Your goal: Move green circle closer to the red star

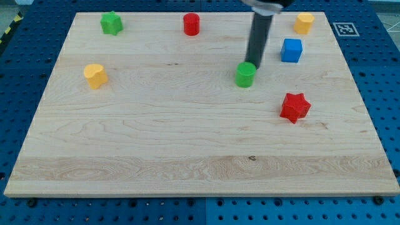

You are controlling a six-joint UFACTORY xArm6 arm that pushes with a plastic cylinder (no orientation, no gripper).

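The green circle (245,74) is a small green cylinder on the wooden board (187,137), right of the middle. The red star (294,107) lies below it and to its right, about a block's width apart. My tip (254,63) is at the green circle's upper right edge, touching it or nearly so. The dark rod rises from there to the view's top.
A blue cube (291,50) sits just right of the rod. A yellow block (304,23) is at the top right, a red cylinder (191,24) at top centre, a green star-like block (111,23) at top left, a yellow block (95,75) at left.
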